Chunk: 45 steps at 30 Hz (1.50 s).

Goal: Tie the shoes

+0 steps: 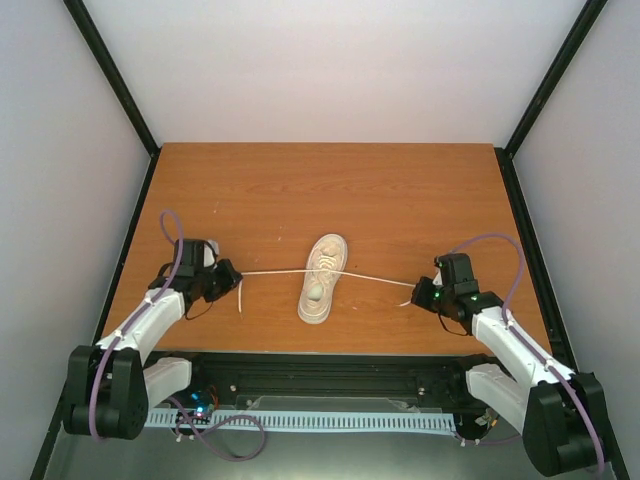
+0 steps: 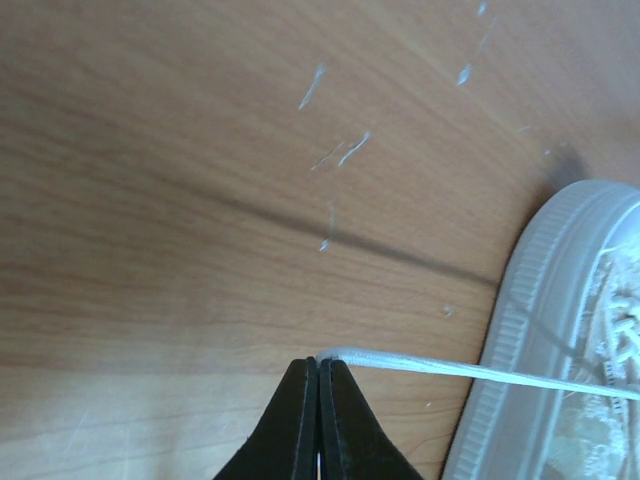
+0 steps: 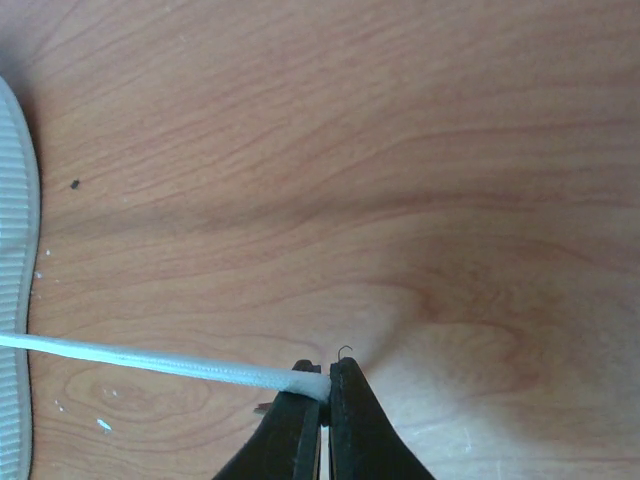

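The table under me is wood-grain, smooth with a soft sheen, flecked with pale scuffs. The sneaker has a ribbed, milky, rubbery-looking sole and a cloth upper; its laces look round and woven. My fingers are matt black, smooth.

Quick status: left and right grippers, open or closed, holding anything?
left gripper: closed, pinching the sneaker's left lace.
right gripper: closed, pinching the right lace.
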Tool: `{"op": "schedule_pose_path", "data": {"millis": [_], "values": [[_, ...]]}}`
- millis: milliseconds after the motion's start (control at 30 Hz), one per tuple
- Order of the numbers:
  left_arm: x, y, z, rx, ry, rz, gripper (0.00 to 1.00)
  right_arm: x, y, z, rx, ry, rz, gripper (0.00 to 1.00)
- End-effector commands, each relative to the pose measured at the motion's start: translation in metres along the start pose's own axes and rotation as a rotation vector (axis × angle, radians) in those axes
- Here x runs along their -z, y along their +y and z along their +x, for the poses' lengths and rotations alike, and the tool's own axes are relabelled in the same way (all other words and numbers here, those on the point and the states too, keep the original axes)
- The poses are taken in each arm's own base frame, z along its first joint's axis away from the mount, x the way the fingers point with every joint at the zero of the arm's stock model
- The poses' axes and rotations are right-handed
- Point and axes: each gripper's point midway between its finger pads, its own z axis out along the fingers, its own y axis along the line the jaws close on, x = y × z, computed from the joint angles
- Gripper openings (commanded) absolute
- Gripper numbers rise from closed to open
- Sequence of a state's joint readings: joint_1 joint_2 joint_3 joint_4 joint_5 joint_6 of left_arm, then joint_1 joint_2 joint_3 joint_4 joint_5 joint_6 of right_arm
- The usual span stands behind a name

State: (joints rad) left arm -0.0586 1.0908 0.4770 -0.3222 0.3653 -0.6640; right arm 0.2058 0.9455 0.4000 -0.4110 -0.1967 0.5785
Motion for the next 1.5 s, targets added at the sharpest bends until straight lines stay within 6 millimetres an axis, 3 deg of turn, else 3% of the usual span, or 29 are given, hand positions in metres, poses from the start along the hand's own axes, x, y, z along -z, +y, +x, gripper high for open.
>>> {"op": "schedule_pose_path", "data": {"millis": [0, 133, 233, 267, 367, 400, 433, 533, 667, 733, 933, 1167, 1467], "values": [[0.005, 0.017, 0.0, 0.03, -0.031, -0.061, 0.01, -0.004, -0.008, 0.002, -0.062, -0.005, 0.011, 0.03], [0.01, 0.014, 0.003, -0.008, -0.033, -0.043, 0.01, -0.003, -0.006, 0.002, -0.05, -0.012, -0.004, 0.03], [0.025, -0.004, -0.009, -0.08, -0.083, -0.001, 0.04, 0.004, -0.001, -0.002, -0.023, -0.028, -0.018, 0.03], [0.032, -0.012, -0.015, -0.104, -0.107, 0.013, 0.13, 0.007, 0.002, -0.004, -0.011, -0.035, -0.026, 0.03], [0.054, -0.031, -0.032, -0.164, -0.188, 0.04, 0.54, 0.018, 0.014, -0.013, 0.035, -0.062, -0.063, 0.03], [0.059, -0.038, -0.036, -0.176, -0.206, 0.06, 0.62, 0.02, 0.017, -0.015, 0.05, -0.07, -0.078, 0.03], [0.062, -0.048, -0.04, -0.195, -0.225, 0.098, 0.64, 0.022, 0.021, -0.017, 0.064, -0.076, -0.092, 0.03], [0.057, -0.082, -0.034, -0.273, -0.197, 0.225, 0.66, 0.025, 0.031, -0.022, 0.09, -0.087, -0.131, 0.03], [0.027, -0.126, 0.009, -0.486, -0.056, 0.337, 0.65, 0.026, 0.041, -0.026, 0.111, -0.09, -0.175, 0.03], [0.011, -0.135, 0.028, -0.559, 0.015, 0.358, 0.63, 0.027, 0.045, -0.028, 0.116, -0.096, -0.192, 0.03], [-0.031, -0.123, 0.045, -0.69, 0.061, 0.274, 0.53, 0.028, 0.052, -0.031, 0.115, -0.108, -0.234, 0.03], [-0.064, -0.127, 0.072, -0.825, 0.125, 0.268, 0.53, 0.025, 0.054, -0.032, 0.119, -0.103, -0.243, 0.03], [-0.08, -0.122, 0.056, -0.886, 0.044, 0.19, 0.51, 0.025, 0.055, -0.031, 0.121, -0.103, -0.251, 0.03]]}}
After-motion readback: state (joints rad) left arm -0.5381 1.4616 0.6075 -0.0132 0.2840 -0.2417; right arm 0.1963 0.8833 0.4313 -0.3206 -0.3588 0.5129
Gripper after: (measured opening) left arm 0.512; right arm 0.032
